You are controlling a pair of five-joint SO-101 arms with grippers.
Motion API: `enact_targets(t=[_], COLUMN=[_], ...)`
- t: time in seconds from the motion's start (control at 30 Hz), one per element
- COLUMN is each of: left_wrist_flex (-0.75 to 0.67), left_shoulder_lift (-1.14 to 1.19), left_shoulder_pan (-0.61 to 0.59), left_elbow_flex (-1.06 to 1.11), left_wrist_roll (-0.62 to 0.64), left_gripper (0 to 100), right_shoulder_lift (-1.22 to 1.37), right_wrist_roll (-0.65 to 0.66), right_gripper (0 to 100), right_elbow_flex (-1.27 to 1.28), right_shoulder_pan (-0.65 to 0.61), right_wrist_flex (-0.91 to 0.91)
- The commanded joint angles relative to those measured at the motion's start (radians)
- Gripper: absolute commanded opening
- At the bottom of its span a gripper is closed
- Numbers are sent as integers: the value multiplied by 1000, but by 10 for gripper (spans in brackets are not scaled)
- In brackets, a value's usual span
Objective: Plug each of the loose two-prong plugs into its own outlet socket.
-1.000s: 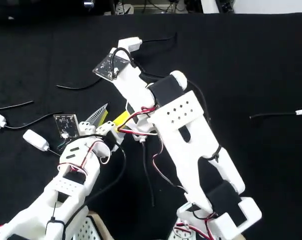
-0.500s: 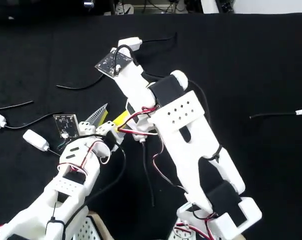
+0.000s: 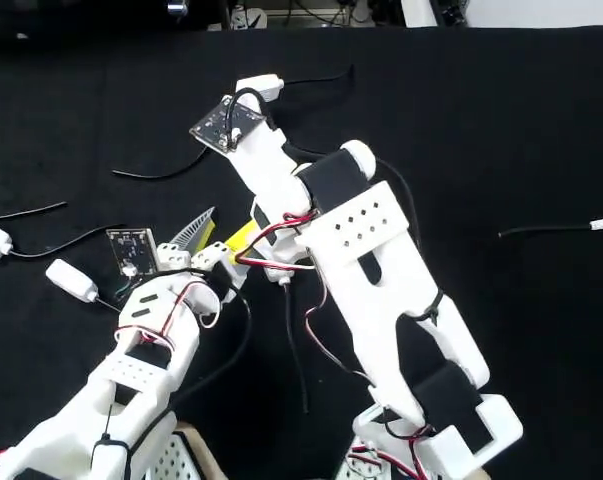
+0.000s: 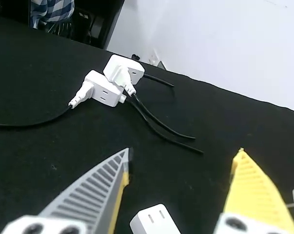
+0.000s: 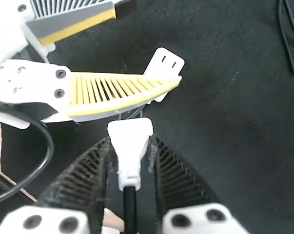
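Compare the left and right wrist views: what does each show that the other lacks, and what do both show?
Left wrist, not right: two white cord ends lying side by side, farther off. Right wrist, not left: the right gripper shut on a white plug with a black cord. Both: the two-slot socket and the open left gripper.

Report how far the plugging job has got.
Done: nothing certain; two white pieces lie together farther off, mated or not I cannot tell. In hand: the right tool is shut on a white plug, pointed at the socket lying between the left tool's open fingers, not yet inserted. Left: that insertion, plus at least one loose corded piece beside the left arm.
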Motion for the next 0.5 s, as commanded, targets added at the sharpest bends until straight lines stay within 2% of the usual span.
enact_targets(t=[0.0,0.3,0.47], left_wrist_flex=[-8,-8,-9], left_shoulder_lift=[-8,-9,-17], left_shoulder_pan=[10,8,-68], left_elbow_flex=[13,18,18], left_wrist_roll=[-9,-9,-43], left_gripper=[329,329,329], right_shoulder_lift=[-45,-38,-38], right_wrist_roll=[-11,-11,-18], right_gripper=[12,12,12], right_elbow_flex=[-62,-53,-53], right_shoulder_pan=[-11,64,71], right_wrist_flex=[-20,-21,-23])
